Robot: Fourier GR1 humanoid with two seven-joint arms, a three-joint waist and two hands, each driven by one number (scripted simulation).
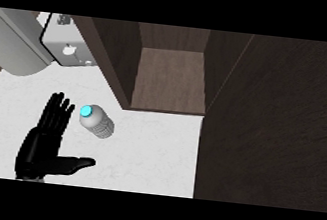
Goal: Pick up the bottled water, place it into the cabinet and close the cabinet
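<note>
The left hand (40, 144) shows at the near left of the view, flat and spread: its fingers (59, 111) are straight and point toward the far side, and the thumb (76, 163) sticks out to the right. It holds nothing. The grey forearm barely shows at the lower edge.

The bottled water (96, 121) sits on the white bench (147, 150) just to the right of the fingertips, with only a thin strip of bench between them, so hand and bottle are apart. It is a clear bottle with a bright blue cap (87, 110), and the cap end lies toward the far left. Whether it stands or lies cannot be told from this steep angle.

Farther off and to the right is the cabinet (120, 57) – dark brown walls round an open compartment with a lighter brown shelf floor (168, 80), its front edge meeting the bench. Nothing lies on the bench between the bottle and that opening. A broad dark brown panel (276, 124) fills the right side of the view down to the near edge.

At the far left stands a rounded grey appliance (10, 40), with a pale plate (66, 41) bearing small round fittings between it and the cabinet's left wall – well apart from the bottle.
</note>
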